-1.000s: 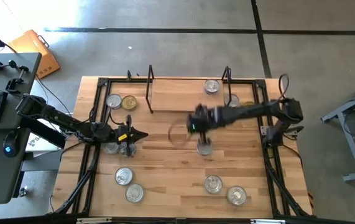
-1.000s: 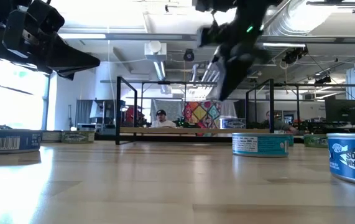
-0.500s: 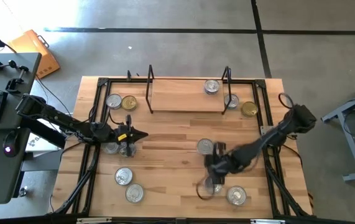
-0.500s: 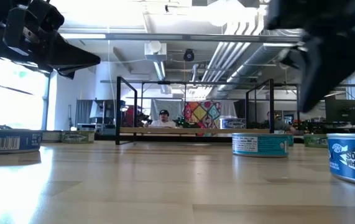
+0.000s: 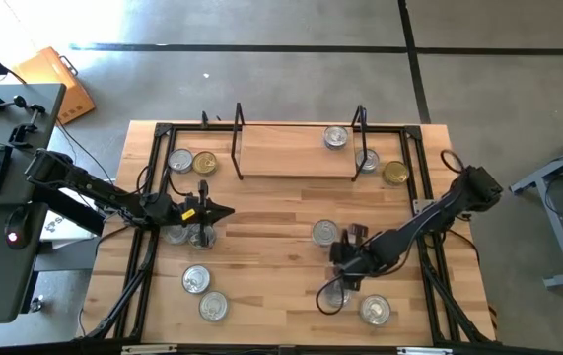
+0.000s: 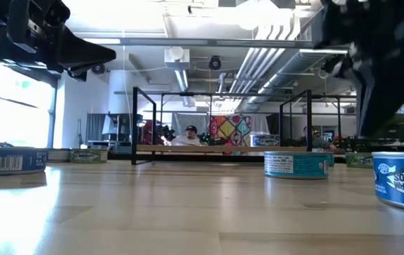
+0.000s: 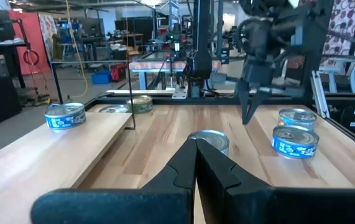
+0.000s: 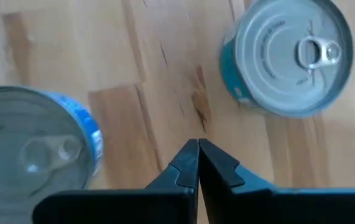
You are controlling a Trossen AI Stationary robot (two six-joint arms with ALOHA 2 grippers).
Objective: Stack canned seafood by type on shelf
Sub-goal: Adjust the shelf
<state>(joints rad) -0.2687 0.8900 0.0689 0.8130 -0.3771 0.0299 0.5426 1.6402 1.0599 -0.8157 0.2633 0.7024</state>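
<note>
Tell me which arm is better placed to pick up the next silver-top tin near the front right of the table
The right arm. Its end effector hangs shut over two silver-top tins, pointing down. The left end effector waits shut across the table on the left.

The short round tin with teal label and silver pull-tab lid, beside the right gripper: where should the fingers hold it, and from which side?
Probably from straight above, fingers closing on opposite sides of its curved wall. The teal-labelled tin stands upright on the wooden tabletop with bare wood around it, and its flat lid offers no hold. The right gripper, now shut, must open first.
</note>
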